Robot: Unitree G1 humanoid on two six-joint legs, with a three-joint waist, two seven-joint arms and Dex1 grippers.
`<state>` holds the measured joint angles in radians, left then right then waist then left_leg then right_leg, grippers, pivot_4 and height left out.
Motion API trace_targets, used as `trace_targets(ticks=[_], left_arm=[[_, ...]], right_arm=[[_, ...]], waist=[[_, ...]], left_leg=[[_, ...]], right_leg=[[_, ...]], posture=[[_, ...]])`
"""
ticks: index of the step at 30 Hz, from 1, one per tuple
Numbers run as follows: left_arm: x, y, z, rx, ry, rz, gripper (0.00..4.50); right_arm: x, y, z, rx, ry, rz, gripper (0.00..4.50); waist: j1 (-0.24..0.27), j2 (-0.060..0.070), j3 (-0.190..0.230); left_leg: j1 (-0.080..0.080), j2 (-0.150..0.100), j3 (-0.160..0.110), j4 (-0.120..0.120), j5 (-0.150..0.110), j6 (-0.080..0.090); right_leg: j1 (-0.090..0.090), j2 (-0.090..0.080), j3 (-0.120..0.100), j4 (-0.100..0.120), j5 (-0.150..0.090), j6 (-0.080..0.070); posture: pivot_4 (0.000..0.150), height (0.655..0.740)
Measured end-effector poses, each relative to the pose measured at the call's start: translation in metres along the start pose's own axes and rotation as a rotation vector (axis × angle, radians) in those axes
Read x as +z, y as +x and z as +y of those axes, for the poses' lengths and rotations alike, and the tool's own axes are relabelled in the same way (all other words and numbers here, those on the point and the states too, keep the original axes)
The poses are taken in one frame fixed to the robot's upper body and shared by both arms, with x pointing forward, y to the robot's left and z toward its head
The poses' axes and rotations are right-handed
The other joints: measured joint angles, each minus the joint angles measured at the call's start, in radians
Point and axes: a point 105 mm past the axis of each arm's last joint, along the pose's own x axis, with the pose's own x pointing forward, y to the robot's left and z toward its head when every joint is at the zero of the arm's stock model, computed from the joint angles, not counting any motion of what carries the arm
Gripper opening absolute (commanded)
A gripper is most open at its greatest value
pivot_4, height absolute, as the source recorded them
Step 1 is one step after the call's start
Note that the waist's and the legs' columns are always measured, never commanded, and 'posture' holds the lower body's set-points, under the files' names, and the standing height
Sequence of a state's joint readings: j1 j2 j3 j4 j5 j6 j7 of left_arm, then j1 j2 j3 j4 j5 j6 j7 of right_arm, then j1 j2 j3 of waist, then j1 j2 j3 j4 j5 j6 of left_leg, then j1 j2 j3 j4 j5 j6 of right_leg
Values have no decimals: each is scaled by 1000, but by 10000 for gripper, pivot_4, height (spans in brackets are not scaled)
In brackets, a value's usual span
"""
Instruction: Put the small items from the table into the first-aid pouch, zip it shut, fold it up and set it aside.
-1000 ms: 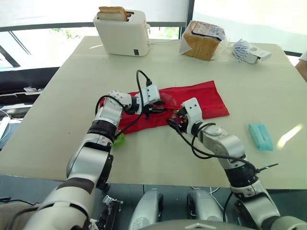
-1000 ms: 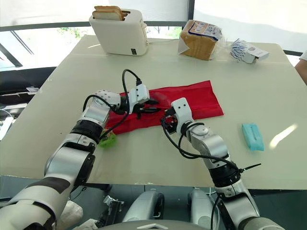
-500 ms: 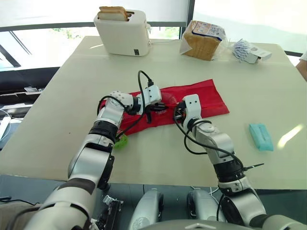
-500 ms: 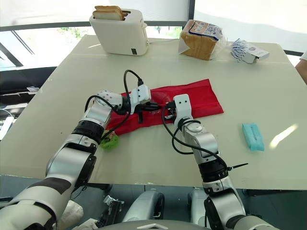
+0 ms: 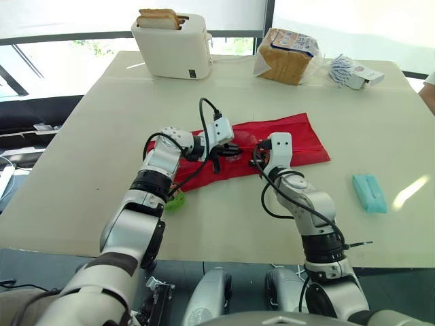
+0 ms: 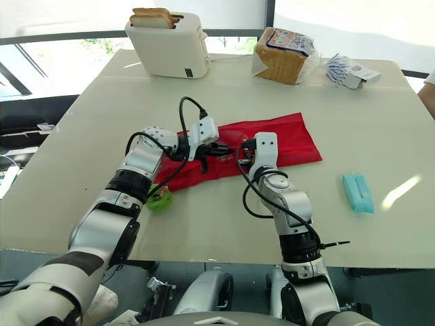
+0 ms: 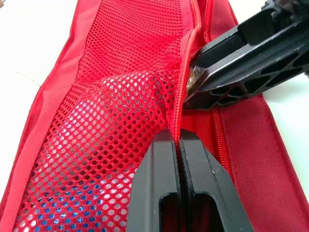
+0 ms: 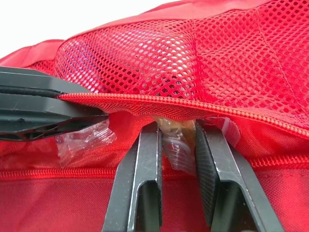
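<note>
Right wrist view: the right gripper [image 8: 176, 126] is being shown with its two black fingers closed on a small clear-wrapped item [image 8: 174, 147], crinkled plastic around something tan, right at the mouth of a red mesh pocket [image 8: 193, 53]. The pocket is part of a red fabric first-aid pouch [image 5: 302, 139], which is lying unfolded and flat near the middle of a pale table [image 5: 75, 170]. In the left wrist view, the left gripper [image 7: 176, 137] is being shown pressed together on the pocket's zippered lip [image 7: 187, 67]. The lip is being pinched and lifted off the pouch's backing, so a gap is being held open.

The step in hand is judged to be sliding the wrapped item in under that raised lip. For this to go well, the lip is best being held high and taut while the item is being pushed deep beneath the mesh — not just to the edge — and only then released. The wrapper looks light and slippery, so it could be dragged back out as the fingers are being withdrawn. A slow, straight retreat is advised.

Two more things are lying on the table — a flat teal packet [image 5: 370, 193] well apart on the robot's right, and a small green item [image 5: 174, 200] beside the left forearm. Both are judged to be waiting for packing, so zipping and folding are not yet due.
</note>
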<state>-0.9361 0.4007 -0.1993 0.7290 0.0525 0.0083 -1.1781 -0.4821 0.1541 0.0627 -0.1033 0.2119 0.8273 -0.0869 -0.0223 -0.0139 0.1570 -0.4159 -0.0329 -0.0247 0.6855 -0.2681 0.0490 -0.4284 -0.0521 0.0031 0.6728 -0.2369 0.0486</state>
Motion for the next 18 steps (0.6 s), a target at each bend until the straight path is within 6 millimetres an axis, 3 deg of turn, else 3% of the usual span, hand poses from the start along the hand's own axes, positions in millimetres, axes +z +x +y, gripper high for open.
trace_targets(ticks=[10, 14, 18], left_arm=[[1, 0, -20, -74, 15, 8, 0], [4, 2, -25, -93, 33, 9, 0], [0, 5, -32, -124, 18, 9, 0]], right_arm=[[-13, 13, 1, -1, 9, -3, 4015], [-14, 23, 12, 104, -107, -3, 4014], [-18, 15, 8, 217, -235, -1, 4014]], waist=[[-20, 0, 0], [-21, 0, 0], [-18, 0, 0]], left_leg=[[0, 1, 0, -1, 1, -1], [1, 1, 1, -1, 1, -1], [0, 1, 0, -1, 1, -1]], right_leg=[[-1, 1, 1, 1, 0, 0], [-1, 1, 1, 1, 0, 0], [-1, 1, 1, 0, 0, 0]], posture=[[1500, 7400], [1500, 7400], [1500, 7400]])
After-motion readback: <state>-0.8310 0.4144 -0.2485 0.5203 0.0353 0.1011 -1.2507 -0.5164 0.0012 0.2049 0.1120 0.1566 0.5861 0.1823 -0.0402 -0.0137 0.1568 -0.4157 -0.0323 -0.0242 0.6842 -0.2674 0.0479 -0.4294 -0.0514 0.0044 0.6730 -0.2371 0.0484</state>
